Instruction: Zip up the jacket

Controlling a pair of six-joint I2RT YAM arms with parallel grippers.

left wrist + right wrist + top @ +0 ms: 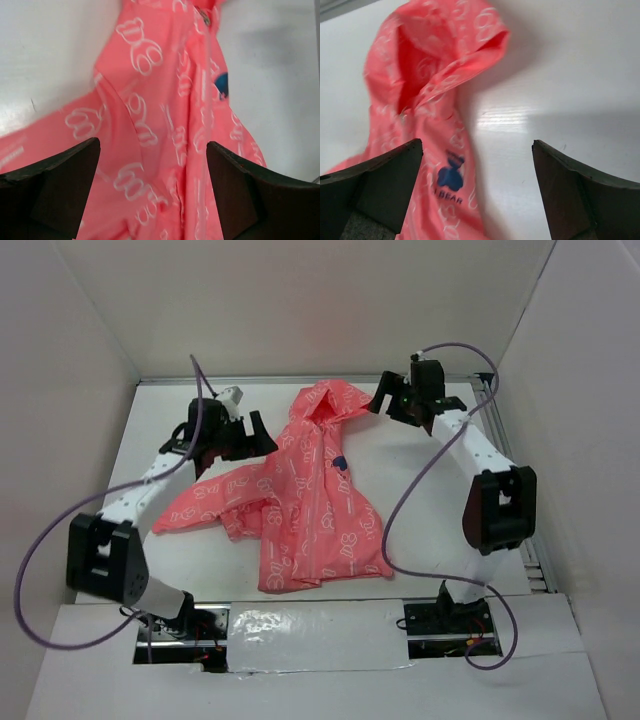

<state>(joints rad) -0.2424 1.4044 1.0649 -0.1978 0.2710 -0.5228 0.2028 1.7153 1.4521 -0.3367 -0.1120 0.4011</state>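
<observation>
The coral-pink hooded jacket (312, 490) with white print lies flat in the middle of the white table, hood toward the back, its front closed along the zipper line. A dark blue bear emblem (340, 462) is on its chest. My left gripper (258, 432) is open and empty, hovering over the jacket's left shoulder; the left wrist view shows pink fabric (150, 150) between its fingers and the zipper pull (203, 16) far up by the collar. My right gripper (385, 398) is open and empty, just right of the hood (435, 55). The emblem also shows in the right wrist view (450, 175).
White walls enclose the table (430, 530) on the left, back and right. A metal rail (520, 500) runs along the right edge. Purple cables loop from both arms. One sleeve (200, 505) spreads out to the left.
</observation>
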